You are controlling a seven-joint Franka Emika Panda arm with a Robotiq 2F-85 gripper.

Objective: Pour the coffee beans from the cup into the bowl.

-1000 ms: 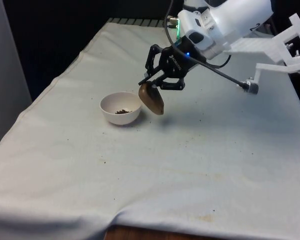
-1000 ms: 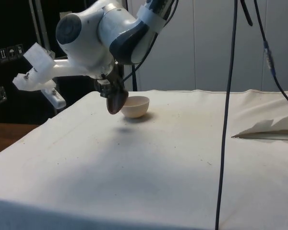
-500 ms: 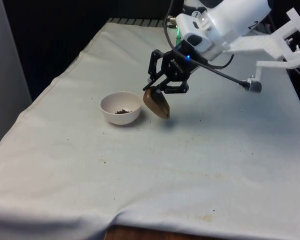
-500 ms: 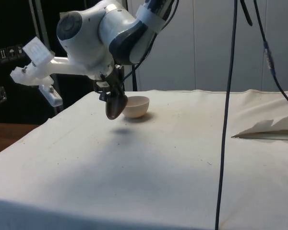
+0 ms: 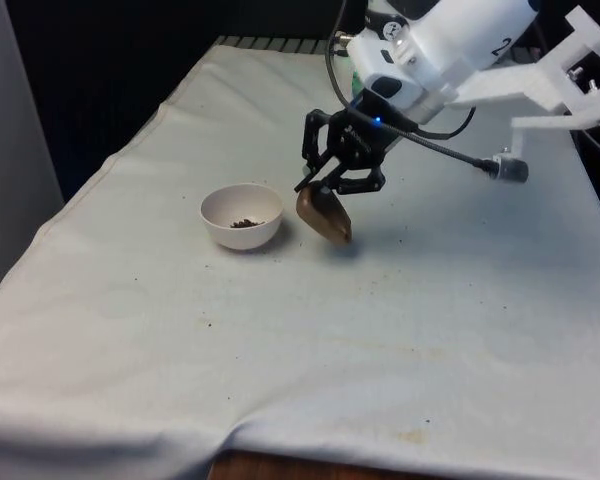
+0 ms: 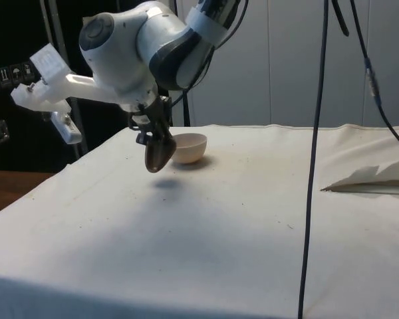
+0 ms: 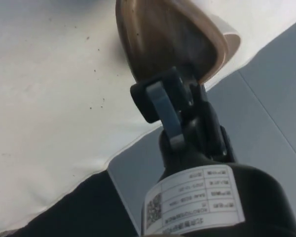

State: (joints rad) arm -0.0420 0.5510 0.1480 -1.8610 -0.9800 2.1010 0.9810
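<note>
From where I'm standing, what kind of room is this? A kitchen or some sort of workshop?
More likely a robotics lab. A white robot arm's gripper holds a tilted brown cup beside a small white bowl on a cloth-covered table. Black cables hang in front, with dark cabinets behind.

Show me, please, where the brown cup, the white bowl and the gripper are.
brown cup point(image 5: 326, 215): front view, outer wall.
white bowl point(image 5: 241, 230): front view, outer wall below the rim.
gripper point(image 5: 332, 187): front view, between the fingertips at the cup's rim.
</note>
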